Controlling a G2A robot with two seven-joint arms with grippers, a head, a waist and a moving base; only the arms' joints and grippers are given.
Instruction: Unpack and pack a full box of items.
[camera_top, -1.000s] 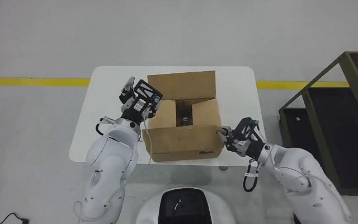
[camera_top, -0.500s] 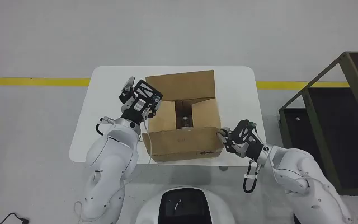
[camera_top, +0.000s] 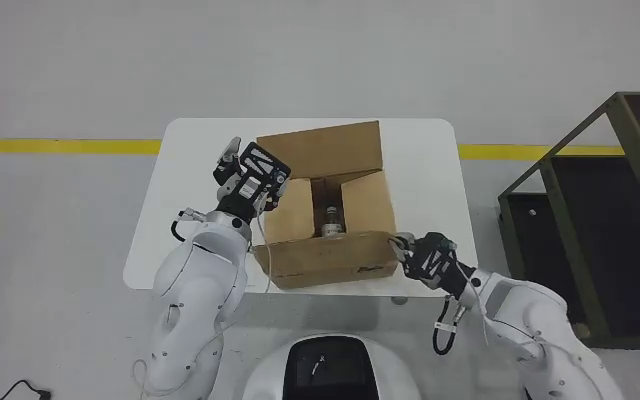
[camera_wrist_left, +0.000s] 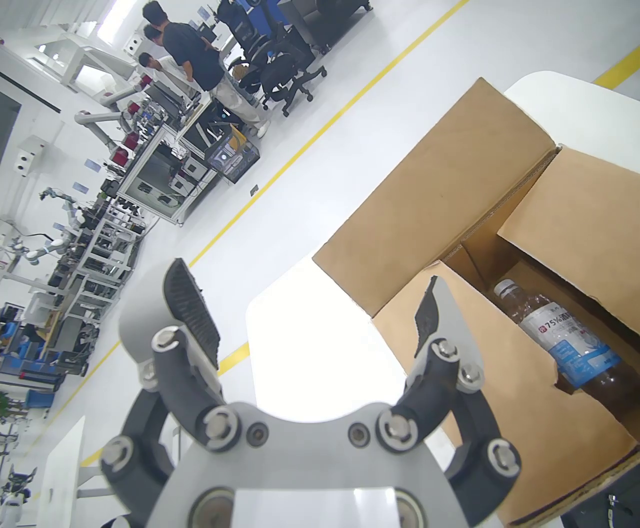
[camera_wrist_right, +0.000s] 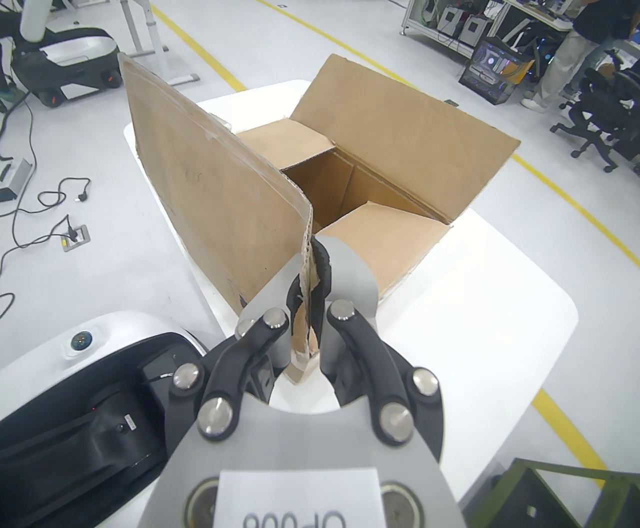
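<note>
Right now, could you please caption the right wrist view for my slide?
Right gripper shut on the near flap of the open cardboard box on the white table.

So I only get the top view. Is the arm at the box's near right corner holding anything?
Observer: Yes. The right wrist view shows the right fingers shut on a corner of the near flap, and the cardboard is frayed there.
Operator: And the other arm?
Observer: The left fingers are open with nothing between them, by the box.
Operator: What's that thing inside?
Observer: A bottle with a white cap and a blue and white label.
</note>
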